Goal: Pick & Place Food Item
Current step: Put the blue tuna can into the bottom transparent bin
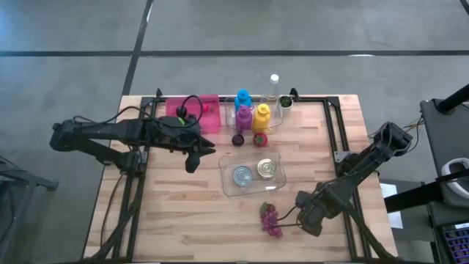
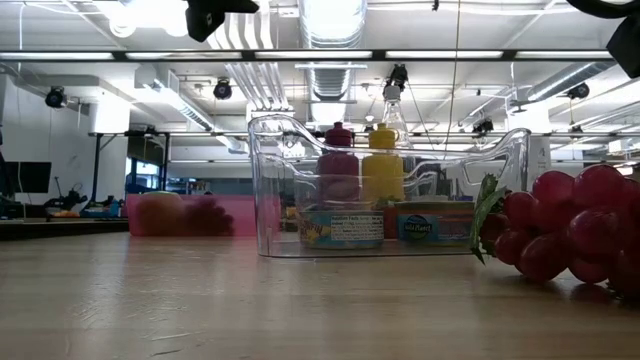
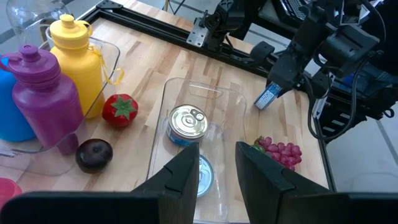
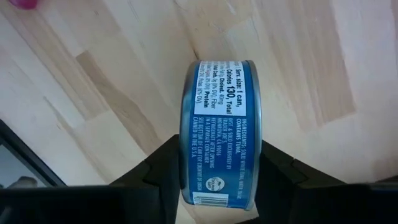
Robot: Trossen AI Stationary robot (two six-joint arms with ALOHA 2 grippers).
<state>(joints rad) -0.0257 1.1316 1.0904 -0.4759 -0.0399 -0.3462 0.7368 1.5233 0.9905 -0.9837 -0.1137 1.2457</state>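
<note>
1. The right gripper point(image 4: 217, 180) is clamped on a blue tuna can point(image 4: 219, 130); its two fingers press the can's flat faces, so the can stands on edge between them, its label wall facing the wrist camera; in the high view this gripper point(image 1: 311, 214) hangs above the table point(image 1: 176, 220) at the near right, just beside the grapes point(image 1: 270, 220).
2. The relation that matters: the clear tray point(image 1: 229, 165) lies from the held can toward the table's middle and a little farther back, with the grapes off to one side; it already holds two cans point(image 1: 254, 173) lying flat, lids up; the right arm is the one carrying, so I judge the coming move to be a short carry to the tray, and the can would likely need turning flat to match the others.
3. The left gripper point(image 3: 217, 171) waits high above the table, to the left of the tray, its jaws a little apart and holding nothing.
4. Writing on the held can: "130", "Total", "Calories", "1 can" and "INGREDIENTS" read clearly; the finer print includes "tuna"; no brand name is legible.
5. Elsewhere: a yellow bottle point(image 3: 78, 62), a purple bottle point(image 3: 43, 93), a toy strawberry point(image 3: 121, 110) and a dark plum point(image 3: 93, 154) sit behind the tray.
</note>
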